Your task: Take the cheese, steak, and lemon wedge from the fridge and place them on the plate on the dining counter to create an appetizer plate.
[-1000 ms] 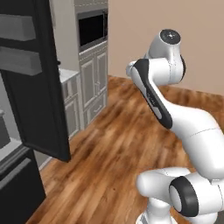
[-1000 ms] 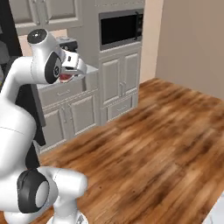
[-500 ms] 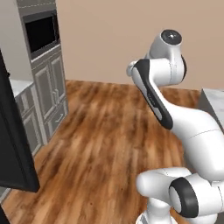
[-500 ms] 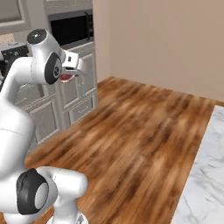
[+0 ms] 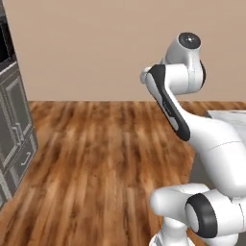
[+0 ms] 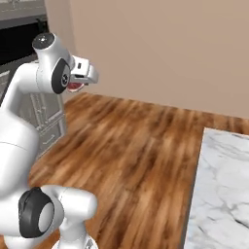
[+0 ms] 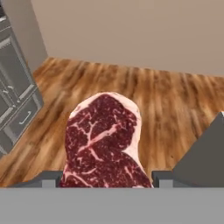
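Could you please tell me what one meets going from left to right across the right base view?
Grey cabinets → the claw shut on the steak → wood floor → the dining counter.

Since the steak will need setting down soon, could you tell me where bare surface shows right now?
The dining counter shows bare white marble from its floor-side edge to the picture's right border; no plate shows on that stretch. The claw carries the steak above wood floor, grey cabinets to one side.
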Available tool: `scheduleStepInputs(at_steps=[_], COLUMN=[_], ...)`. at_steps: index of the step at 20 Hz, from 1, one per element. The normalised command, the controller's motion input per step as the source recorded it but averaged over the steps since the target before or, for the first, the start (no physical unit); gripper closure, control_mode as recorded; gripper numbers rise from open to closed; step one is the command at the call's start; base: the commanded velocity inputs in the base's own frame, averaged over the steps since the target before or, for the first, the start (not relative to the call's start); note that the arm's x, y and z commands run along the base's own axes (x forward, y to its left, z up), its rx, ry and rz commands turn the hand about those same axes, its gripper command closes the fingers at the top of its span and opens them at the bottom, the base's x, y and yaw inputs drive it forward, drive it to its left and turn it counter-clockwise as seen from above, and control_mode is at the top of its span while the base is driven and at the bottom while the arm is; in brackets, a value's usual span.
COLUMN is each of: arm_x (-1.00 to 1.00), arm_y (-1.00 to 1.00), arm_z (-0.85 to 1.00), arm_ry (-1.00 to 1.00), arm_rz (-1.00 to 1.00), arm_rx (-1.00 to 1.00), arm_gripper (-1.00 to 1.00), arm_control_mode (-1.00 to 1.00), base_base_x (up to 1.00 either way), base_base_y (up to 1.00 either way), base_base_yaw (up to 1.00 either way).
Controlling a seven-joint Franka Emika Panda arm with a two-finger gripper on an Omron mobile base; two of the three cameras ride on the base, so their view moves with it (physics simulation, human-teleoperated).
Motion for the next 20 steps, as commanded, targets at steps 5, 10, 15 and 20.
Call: scheduleStepInputs(at_steps=[5, 10, 15, 20], arm_x=[0.00, 0.00, 0.00, 0.00], arm_y=[0.00, 0.00, 0.00, 0.00], arm_z=[0.00, 0.00, 0.00, 0.00], arm_ry=[0.00, 0.00, 0.00, 0.00], arm_rz=[0.00, 0.00, 0.00, 0.00], arm_rx=[0.00, 0.00, 0.00, 0.00], arm_gripper=[1.00, 1.00, 1.00, 1.00], arm_control_mode=[1.00, 1.00, 1.00, 1.00], base_base_x=[1.00, 1.00, 1.00, 1.00], base_base_y=[0.09, 0.29, 0.64, 0.49], base_base_yaw=[-0.37, -0.39, -0.42, -0.49])
